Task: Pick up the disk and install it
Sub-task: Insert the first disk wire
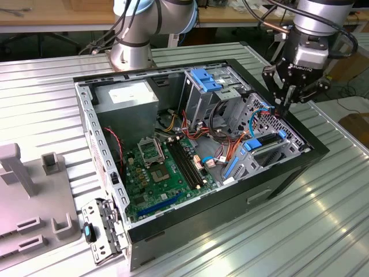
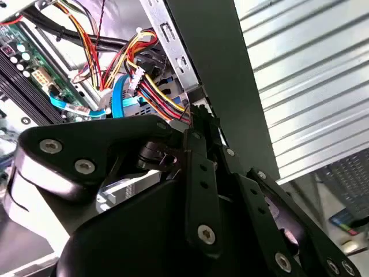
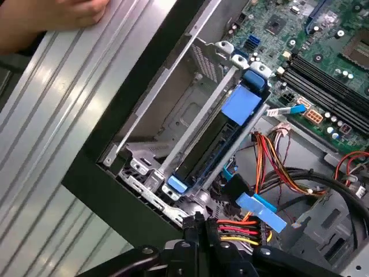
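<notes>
The gripper (image 1: 286,107) hangs just inside the computer case's (image 1: 288,173) far wall — fingers drawn together on a cable connector — near the disk (image 1: 266,144) seated in its bay.

I'm scanning for print and finding only "ROBOTIQ" on the gripper readable: the white sticker (image 1: 128,92) on the power supply box (image 1: 124,107) is showing blank, and the motherboard (image 1: 167,173) markings are blurring out.

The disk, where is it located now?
In the exterior view, the disk sits in the case's drive bay at the exterior view's right, below the gripper.
</notes>
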Robot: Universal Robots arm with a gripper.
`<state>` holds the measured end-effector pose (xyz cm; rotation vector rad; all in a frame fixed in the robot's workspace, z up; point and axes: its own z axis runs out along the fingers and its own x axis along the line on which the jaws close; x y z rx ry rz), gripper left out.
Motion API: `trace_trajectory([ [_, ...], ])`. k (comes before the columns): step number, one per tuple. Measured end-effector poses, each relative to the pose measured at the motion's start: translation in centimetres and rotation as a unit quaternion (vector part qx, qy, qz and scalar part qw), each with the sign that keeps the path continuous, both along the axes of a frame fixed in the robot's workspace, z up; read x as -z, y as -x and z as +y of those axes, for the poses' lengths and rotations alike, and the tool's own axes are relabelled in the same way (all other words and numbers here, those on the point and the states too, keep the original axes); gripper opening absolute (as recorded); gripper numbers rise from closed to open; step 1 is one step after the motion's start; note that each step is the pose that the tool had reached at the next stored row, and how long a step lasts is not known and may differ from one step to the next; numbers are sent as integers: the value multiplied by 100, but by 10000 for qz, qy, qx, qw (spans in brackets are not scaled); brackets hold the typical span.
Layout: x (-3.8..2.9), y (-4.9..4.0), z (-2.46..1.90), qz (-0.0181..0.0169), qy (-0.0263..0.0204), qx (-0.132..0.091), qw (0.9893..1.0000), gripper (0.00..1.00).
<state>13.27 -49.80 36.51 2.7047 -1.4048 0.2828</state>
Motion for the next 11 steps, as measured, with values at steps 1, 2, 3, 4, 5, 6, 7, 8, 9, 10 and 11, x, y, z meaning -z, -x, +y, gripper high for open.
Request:
trace_trajectory([
  [1,2,0,0,0,0,338,9994,17],
  [2,2,0,0,0,0,479,9988,17],
  [3,2,0,0,0,0,559,9984,17],
  [4,2,0,0,0,0,657,9978,17],
  [5,3,0,0,0,1,775,9970,17],
  [6,3,0,0,0,1,925,9957,17],
  [7,4,0,0,0,1,1088,9941,17],
  [8,5,0,0,0,0,1188,9929,17],
  [9,5,0,0,0,0,1281,9918,17],
  [10,6,0,0,0,0,1383,9904,17],
  [11,7,0,0,0,0,1464,9892,17],
])
